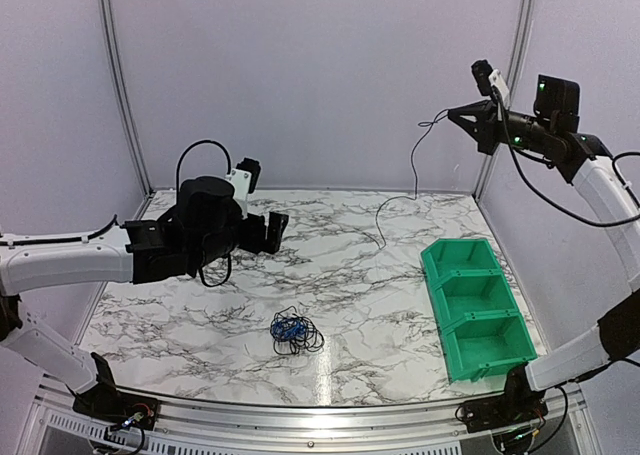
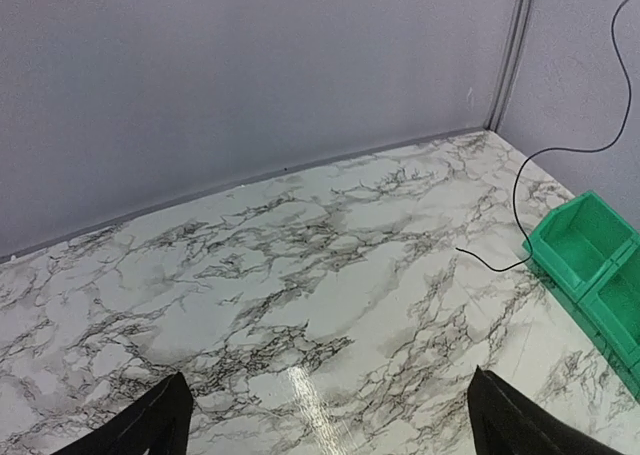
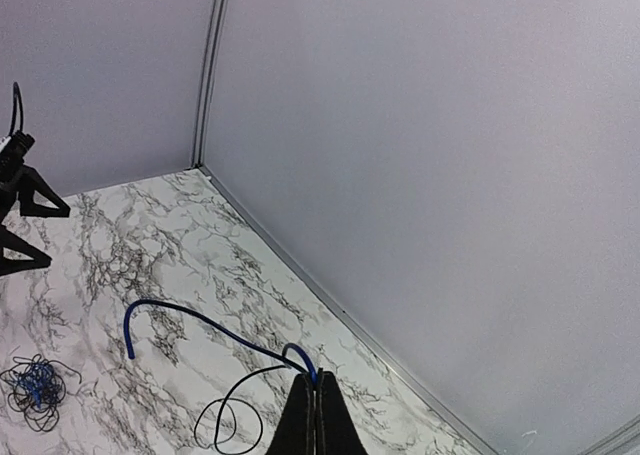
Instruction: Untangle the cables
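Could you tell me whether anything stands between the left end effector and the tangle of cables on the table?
Nothing visible does. The open left end effector hovers above the bare marble table; the tangle lies uncovered toward the near edge. The green bin sits off to the right.

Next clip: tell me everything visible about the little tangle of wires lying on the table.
The tangle is a small, loose knot of thin flexible wires: blue strands bunched in the middle, black loops spilling out around them. It lies flat on the marble table, near the front edge, left of the green bin and well apart from it. Nothing but the tabletop touches it.
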Available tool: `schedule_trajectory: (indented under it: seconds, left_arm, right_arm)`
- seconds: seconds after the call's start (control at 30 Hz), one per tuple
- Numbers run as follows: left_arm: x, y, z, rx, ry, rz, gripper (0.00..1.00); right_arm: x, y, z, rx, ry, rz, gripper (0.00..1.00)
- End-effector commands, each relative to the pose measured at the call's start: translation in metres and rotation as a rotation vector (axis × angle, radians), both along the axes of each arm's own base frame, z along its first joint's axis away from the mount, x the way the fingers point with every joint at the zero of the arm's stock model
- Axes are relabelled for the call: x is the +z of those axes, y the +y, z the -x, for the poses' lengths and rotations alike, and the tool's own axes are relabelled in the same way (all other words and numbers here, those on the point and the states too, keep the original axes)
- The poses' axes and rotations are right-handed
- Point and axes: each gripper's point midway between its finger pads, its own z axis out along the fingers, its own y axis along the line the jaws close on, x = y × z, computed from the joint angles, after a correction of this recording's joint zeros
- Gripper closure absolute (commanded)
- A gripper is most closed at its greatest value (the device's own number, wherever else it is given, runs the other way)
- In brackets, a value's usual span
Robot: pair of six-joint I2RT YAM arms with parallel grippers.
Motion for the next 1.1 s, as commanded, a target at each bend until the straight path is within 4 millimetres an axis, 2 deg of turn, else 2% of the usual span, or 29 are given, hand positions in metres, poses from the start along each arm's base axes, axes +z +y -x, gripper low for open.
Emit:
schedule_trajectory:
  seconds: [0.0,0.17,0.2,0.27,0.43,0.67,0.8,0.97,1.07]
  left_arm:
    - [0.024,0.025,-0.009,0.13,-0.081,0.03,0.01]
    - [0.028,0.028,-0.012,0.153,-0.087,-0.027,0.01]
    - [0.029,0.031,-0.013,0.165,-0.093,-0.034,0.01]
    - [0.032,0.036,-0.014,0.188,-0.109,-0.052,0.01]
    - [0.036,0.043,-0.015,0.216,-0.127,-0.071,0.01]
    - [0.031,0.034,-0.014,0.168,-0.103,-0.093,0.01]
    - [0.029,0.025,-0.011,0.11,-0.095,-0.095,0.01]
    - [0.028,0.02,-0.009,0.075,-0.094,-0.108,0.01]
    - [0.029,0.02,-0.008,0.064,-0.099,-0.113,0.01]
  right_arm:
    - [0.005,-0.023,-0.007,-0.066,-0.025,-0.001,1.0]
    - [0.007,-0.045,-0.011,-0.127,-0.007,-0.03,1.0]
    - [0.009,-0.058,-0.012,-0.159,-0.003,-0.042,1.0]
    - [0.009,-0.069,-0.01,-0.187,-0.007,-0.054,1.0]
    - [0.006,-0.085,-0.002,-0.259,-0.018,-0.031,1.0]
    - [-0.011,-0.099,0.001,-0.325,0.003,-0.017,1.0]
    - [0.001,-0.102,0.003,-0.342,-0.021,-0.024,1.0]
    - [0.029,-0.099,0.014,-0.33,-0.065,-0.048,1.0]
    - [0.035,-0.099,0.018,-0.328,-0.064,-0.054,1.0]
